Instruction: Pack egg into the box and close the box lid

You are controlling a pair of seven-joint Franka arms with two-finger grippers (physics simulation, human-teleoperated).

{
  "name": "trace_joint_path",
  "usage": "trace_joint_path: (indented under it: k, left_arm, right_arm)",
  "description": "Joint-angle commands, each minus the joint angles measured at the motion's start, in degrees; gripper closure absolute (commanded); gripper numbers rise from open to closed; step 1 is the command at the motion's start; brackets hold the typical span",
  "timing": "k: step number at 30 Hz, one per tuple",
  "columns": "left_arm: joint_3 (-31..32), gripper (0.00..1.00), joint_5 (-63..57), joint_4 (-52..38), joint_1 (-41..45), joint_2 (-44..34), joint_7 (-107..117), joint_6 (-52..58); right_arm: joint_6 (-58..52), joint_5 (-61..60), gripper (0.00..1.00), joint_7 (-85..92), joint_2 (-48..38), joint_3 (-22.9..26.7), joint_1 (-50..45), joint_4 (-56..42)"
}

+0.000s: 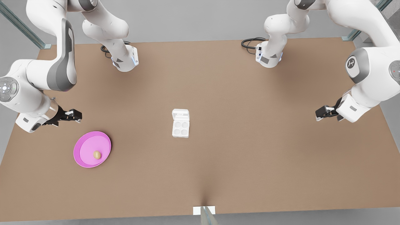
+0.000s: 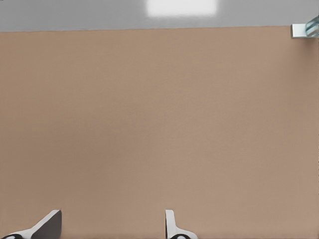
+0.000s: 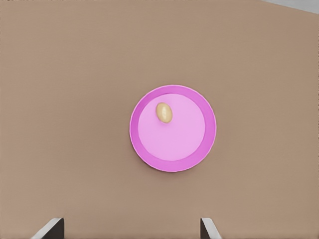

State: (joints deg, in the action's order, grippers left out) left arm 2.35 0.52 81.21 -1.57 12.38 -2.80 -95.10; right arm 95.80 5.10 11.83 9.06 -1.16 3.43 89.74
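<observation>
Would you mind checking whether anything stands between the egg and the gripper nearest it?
Nothing visible does. The egg lies uncovered on the pink plate, and the open right gripper hangs above bare table beside that plate.

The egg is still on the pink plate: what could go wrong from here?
1. The egg is small, smooth and loose on the pink plate; the open right hand may nudge it so it rolls off.
2. The box has small cups, so a slightly off drop may miss.
3. The box lid stands tilted open; the open left hand waits far away.
</observation>
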Motion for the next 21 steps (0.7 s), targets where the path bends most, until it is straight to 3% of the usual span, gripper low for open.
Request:
trace_joint_path:
  k: [1,3,5,8,11,13,14,16,21]
  left_arm:
    - [0.0,0.00,-0.6,0.1,2.2,0.3,-0.9,0.0]
    - [0.0,0.00,-1.8,0.0,2.5,0.6,-1.0,0.0]
    - [0.2,0.00,-1.9,-0.2,3.9,1.4,-0.9,-0.4]
    - [0.2,0.00,-1.4,-0.3,6.1,2.3,-0.7,-0.2]
    - [0.1,0.00,-1.2,-0.3,6.4,2.3,-9.2,8.1]
    - [0.1,0.00,-0.5,-0.7,12.0,3.5,-8.2,12.6]
    - [0.0,0.00,0.4,-5.2,11.9,3.5,-7.6,13.3]
    - [-0.2,0.00,7.3,-12.5,5.3,3.5,2.7,13.1]
    - [-0.2,0.00,6.1,-13.2,-1.5,4.0,3.0,9.5]
  right_arm:
    - [0.0,0.0,0.00,0.0,-0.1,0.0,0.0,0.0]
    - [0.7,0.0,0.00,-0.6,0.9,0.0,0.0,0.0]
    - [14.0,0.6,0.00,-0.6,8.4,-0.1,-0.3,6.6]
    - [24.0,0.6,0.00,-0.7,14.0,-0.1,-0.9,10.2]
    - [29.7,0.7,0.00,0.1,15.8,0.0,-0.8,12.9]
    - [36.6,0.7,0.00,5.2,16.0,0.0,0.2,18.2]
    - [36.6,0.7,0.00,6.7,16.0,0.0,0.6,18.2]
    - [38.5,0.7,0.00,6.8,17.2,0.1,1.2,17.7]
    - [40.5,0.3,0.00,6.2,22.7,0.1,2.7,14.4]
